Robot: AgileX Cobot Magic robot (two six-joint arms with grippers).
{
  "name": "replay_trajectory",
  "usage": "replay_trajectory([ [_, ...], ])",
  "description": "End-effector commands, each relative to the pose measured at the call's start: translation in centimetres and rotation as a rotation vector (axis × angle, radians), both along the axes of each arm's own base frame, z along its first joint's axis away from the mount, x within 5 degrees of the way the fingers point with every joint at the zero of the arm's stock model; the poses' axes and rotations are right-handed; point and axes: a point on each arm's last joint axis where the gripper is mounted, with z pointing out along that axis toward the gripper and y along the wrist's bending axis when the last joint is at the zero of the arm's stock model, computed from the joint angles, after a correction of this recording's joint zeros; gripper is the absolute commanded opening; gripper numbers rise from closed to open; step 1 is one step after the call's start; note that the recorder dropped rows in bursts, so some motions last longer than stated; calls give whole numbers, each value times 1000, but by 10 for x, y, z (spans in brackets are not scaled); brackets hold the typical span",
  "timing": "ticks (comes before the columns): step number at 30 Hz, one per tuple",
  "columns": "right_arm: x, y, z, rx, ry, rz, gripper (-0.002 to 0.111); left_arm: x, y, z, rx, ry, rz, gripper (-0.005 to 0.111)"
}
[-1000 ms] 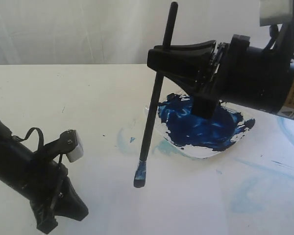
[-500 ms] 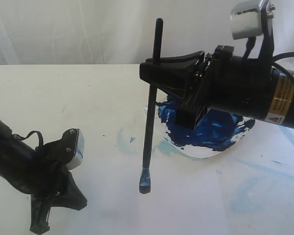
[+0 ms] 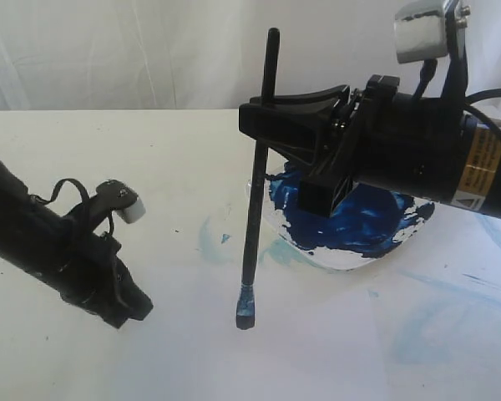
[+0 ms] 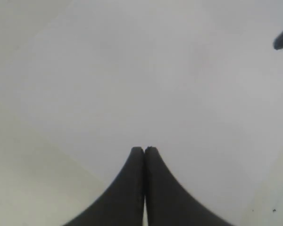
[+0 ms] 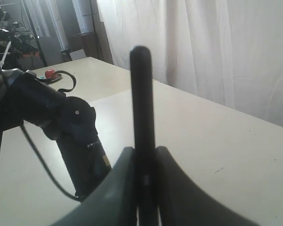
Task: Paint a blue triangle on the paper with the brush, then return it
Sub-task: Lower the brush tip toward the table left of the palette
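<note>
Black brush [image 5: 141, 103] upright in the right hand [image 5: 144, 153], left arm [image 5: 75, 127] beyond.

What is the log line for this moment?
right gripper: shut on brush, near upright | brush tip: down at paper, contact unclear | left gripper: shut, empty | triangle: none visible
</note>
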Motion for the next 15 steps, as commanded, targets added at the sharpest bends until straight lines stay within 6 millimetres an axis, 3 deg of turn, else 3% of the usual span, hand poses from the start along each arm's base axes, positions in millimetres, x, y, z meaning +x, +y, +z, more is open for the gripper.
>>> replay_trajectory([
  [1, -2, 0, 0, 6, -5, 2, 0, -2, 6, 1, 106, 171, 159, 0],
  [9, -1, 0, 1, 11, 0, -1, 0, 1, 0, -18, 77, 275, 227, 0],
  [15, 1, -1, 4, 52, 22, -25, 0, 3, -3, -18, 35, 266, 209, 0],
])
